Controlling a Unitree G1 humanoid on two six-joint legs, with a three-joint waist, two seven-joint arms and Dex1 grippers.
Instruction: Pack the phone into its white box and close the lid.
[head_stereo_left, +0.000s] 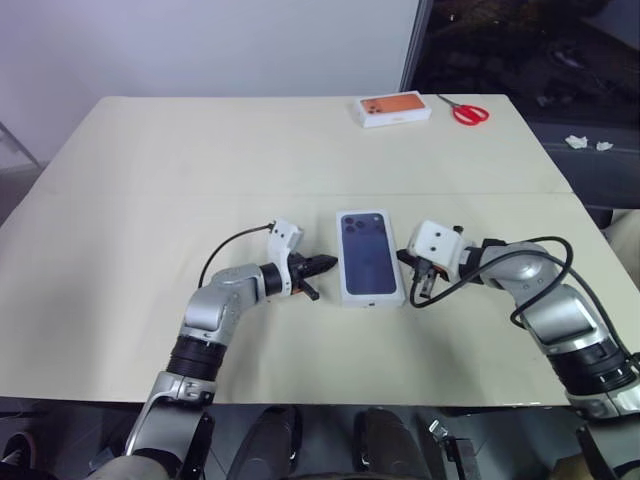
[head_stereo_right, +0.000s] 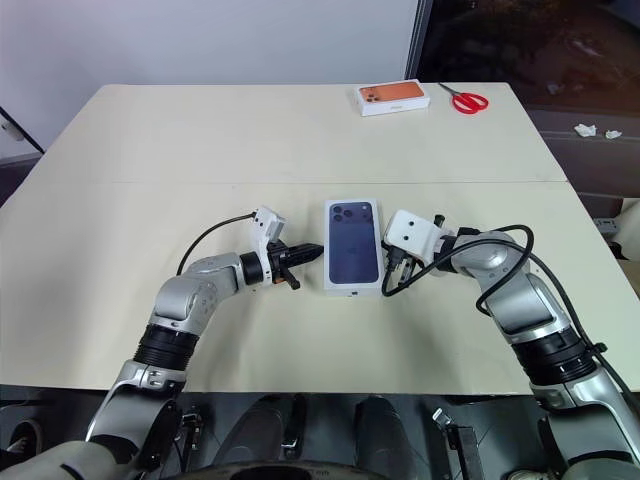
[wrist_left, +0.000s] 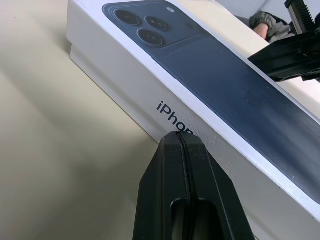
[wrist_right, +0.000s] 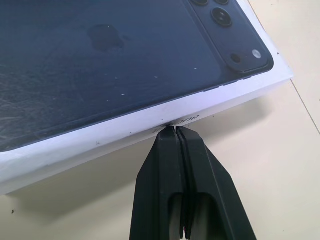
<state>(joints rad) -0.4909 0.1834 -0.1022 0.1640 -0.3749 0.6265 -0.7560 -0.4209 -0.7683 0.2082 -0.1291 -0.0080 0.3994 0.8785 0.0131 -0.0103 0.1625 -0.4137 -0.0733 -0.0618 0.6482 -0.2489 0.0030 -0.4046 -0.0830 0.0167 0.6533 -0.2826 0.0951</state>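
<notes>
Cream board is covering the table (head_stereo_left: 150, 180) from edge to edge, a seam crossing it from side to side, with a pale wall behind and a dark area past the far right corner. Midway along the near half, the lid (head_stereo_left: 369, 256) is sitting printed side up, squared over the white box (wrist_left: 80, 52), whose base is peeking out beneath it. The left gripper (head_stereo_left: 322, 265) is pressing its closed fingers against the lid's left side wall; the right gripper (head_stereo_left: 421, 279) is doing likewise on the right wall, also shut and holding nothing. An orange-printed box (head_stereo_left: 394, 108) and red scissors (head_stereo_left: 466, 112) are lying near the far edge, leaving wide bare board everywhere else.
</notes>
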